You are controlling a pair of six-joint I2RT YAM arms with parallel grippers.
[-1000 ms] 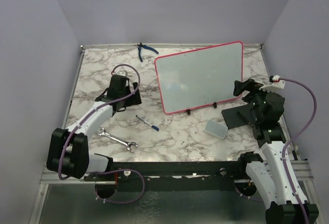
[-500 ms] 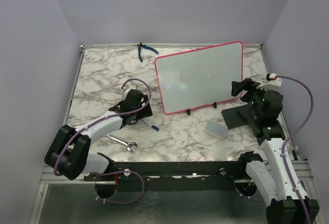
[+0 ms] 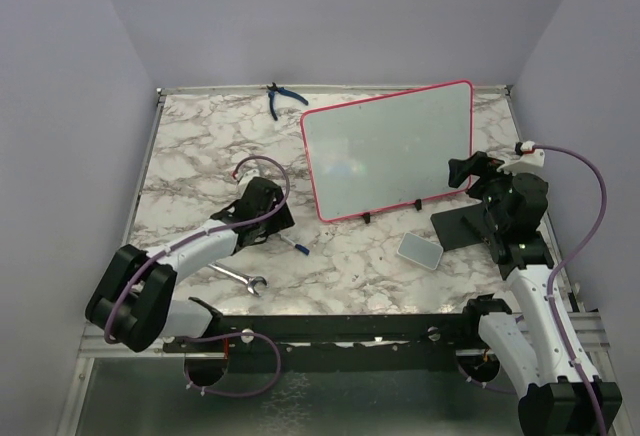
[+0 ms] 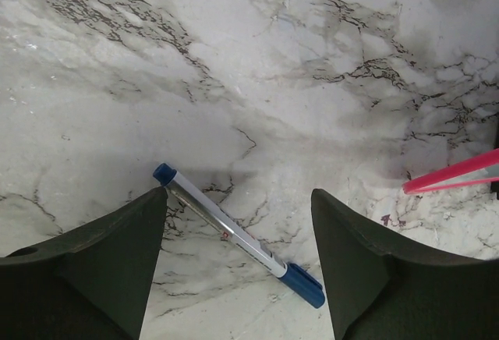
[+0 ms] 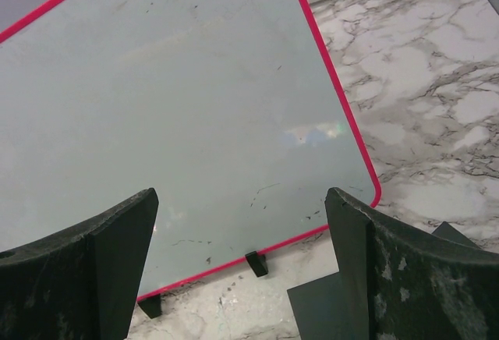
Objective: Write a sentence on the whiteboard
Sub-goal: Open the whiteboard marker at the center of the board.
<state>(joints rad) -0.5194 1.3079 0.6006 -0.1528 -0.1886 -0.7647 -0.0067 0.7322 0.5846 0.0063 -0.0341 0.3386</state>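
Whiteboard (image 3: 390, 151) with a red-pink frame stands tilted on small black feet toward the far right corner of the marble counter (image 3: 200, 146). Faint dark specks mark its glossy face near the lower edge.

The left jaws are spread wide and point down at the counter, with a blue-capped pen (image 4: 234, 235) lying diagonally between them. One blue end sits right at the tip of the left-hand finger (image 4: 117, 254); whether they touch cannot be told. The left arm (image 3: 200, 241) reaches low from the near left corner toward the middle of the counter.

The right jaws are spread wide and hold nothing. They face the whiteboard's lower right corner without touching it. The right arm (image 3: 520, 226) rises from the near right corner, its wrist turned left.

A grey pad (image 3: 420, 250) lies below the board, a wrench (image 3: 236, 276) lies near the near edge, and blue-handled pliers (image 3: 283, 98) lie at the far edge.
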